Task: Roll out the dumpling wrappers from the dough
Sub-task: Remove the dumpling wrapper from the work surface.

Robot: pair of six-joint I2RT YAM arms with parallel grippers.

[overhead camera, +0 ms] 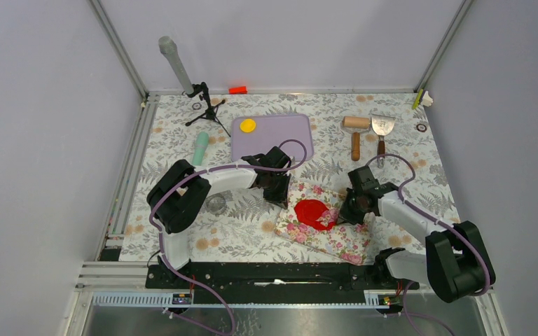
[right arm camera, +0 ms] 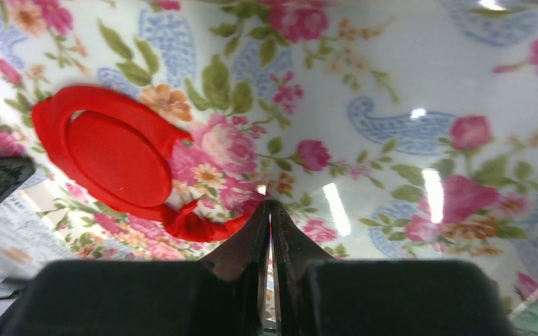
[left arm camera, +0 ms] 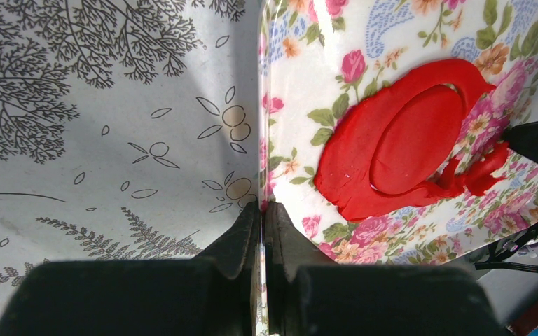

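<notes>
A flat red sheet of dough point(overhead camera: 301, 215) lies on a floral mat point(overhead camera: 336, 241). Cut inside it is a round red dumpling wrapper point(left arm camera: 415, 140) point(right arm camera: 119, 157), with a ring of dough point(left arm camera: 347, 171) left around it. That ring is torn on one side, and a ragged scrap point(right arm camera: 192, 225) trails from it. My right gripper point(right arm camera: 270, 204) point(overhead camera: 339, 212) has its jaws closed to a thin slit, pinching the scrap's end at their tip. My left gripper point(left arm camera: 263, 206) point(overhead camera: 282, 196) is shut on the mat's left edge. A yellow wrapper point(overhead camera: 248, 125) rests on the purple board point(overhead camera: 280, 136).
A wooden rolling pin point(overhead camera: 355, 133) and a metal scraper point(overhead camera: 382, 128) lie at the back right. A green tube point(overhead camera: 200, 148), a small tripod point(overhead camera: 207, 105) and a clear round ring point(overhead camera: 216, 204) are on the left. A red-orange block point(overhead camera: 237, 89) sits at the back edge.
</notes>
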